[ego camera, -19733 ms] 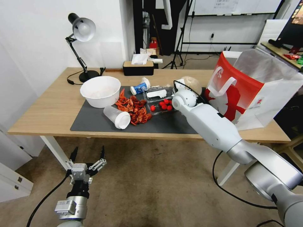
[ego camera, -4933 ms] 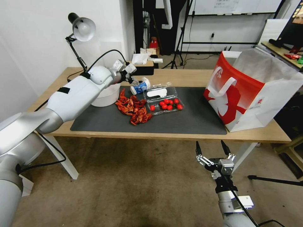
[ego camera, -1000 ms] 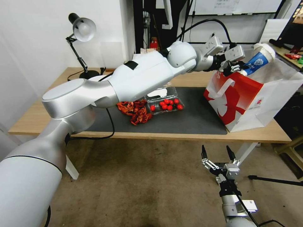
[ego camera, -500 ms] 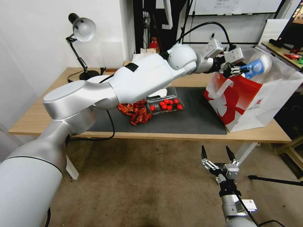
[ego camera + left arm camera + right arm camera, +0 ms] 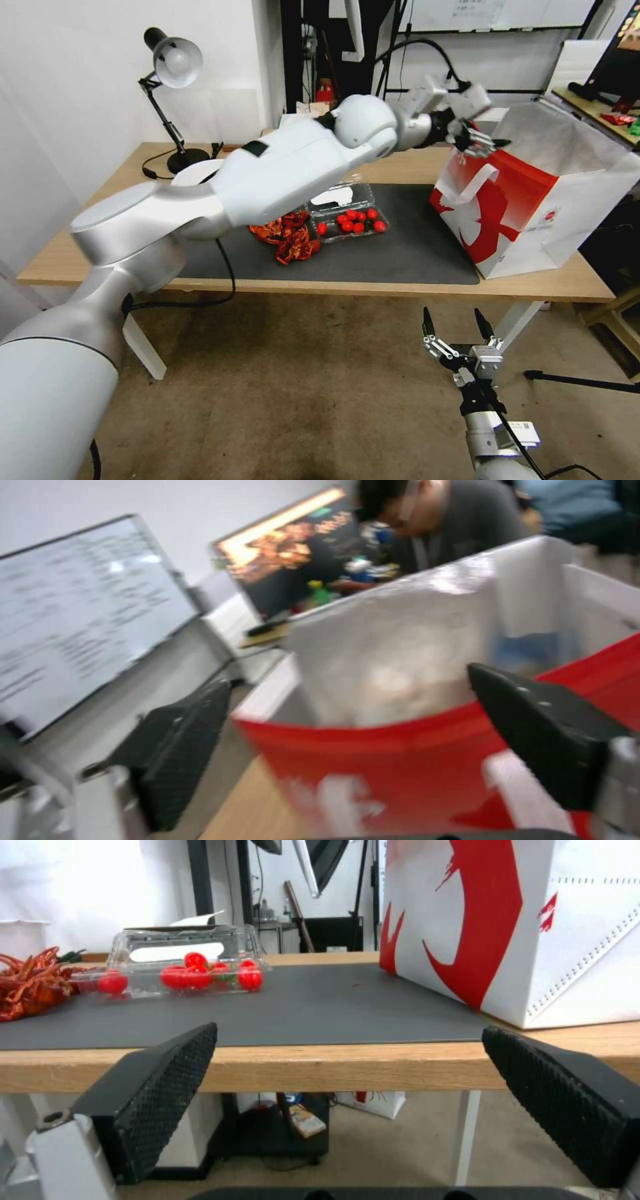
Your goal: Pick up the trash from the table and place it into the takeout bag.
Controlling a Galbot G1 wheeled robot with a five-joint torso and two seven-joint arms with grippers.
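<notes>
Your left gripper [image 5: 481,138] hung wide open and empty, upper right, above the big upright red-and-white takeout bag [image 5: 527,193].

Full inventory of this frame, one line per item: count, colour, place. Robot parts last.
Boxy red-and-white takeout bag: 1, foil-lined, table's right end.
Light-wood table: 1, dark grey mat on top.
Clear plastic clamshell of red cherry tomatoes: 1, mid-mat.
Red crayfish-shell pile: 1, left of clamshell.
White bowl: 1, partly behind the left arm.
Black desk lamp: 1, back left.
Black tissue box: 1, back edge.
Left claw: open, empty, at the bag's left rim.
Right claw: open, low, in front of the table.
</notes>
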